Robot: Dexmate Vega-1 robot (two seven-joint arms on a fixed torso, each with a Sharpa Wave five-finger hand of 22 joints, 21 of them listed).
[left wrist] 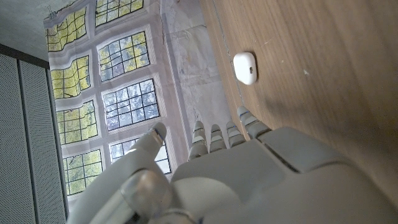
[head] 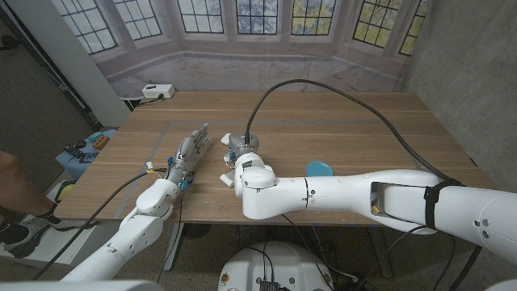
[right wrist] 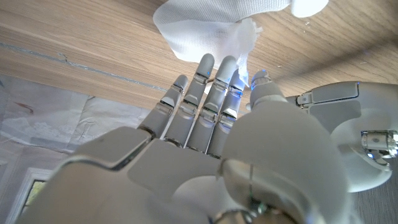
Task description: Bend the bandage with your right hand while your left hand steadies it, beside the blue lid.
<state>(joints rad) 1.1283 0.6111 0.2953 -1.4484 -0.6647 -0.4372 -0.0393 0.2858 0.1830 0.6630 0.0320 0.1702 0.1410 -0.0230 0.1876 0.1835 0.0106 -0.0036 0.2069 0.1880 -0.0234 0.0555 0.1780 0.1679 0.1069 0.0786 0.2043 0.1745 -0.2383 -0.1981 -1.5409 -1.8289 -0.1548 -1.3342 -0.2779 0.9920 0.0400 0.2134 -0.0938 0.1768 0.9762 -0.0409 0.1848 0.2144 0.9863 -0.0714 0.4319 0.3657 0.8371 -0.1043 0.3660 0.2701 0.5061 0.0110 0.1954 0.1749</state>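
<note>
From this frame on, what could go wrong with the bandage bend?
1. The left hand is apart from the bandage and steadies nothing, so the bandage may slide rather than bend.
2. The right hand reaches it with its fingertips; whether it grips is unclear, so the thin fabric could slip away.
3. The blue lid lies close beside the right arm, which might knock it.

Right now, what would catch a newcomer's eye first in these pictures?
The big white right arm sweeps across the table's near edge, its right hand over a white bandage at mid-table, fingers reaching to the mesh. A blue lid lies just beyond that arm. The left hand hovers left of the bandage, fingers apart.
</note>
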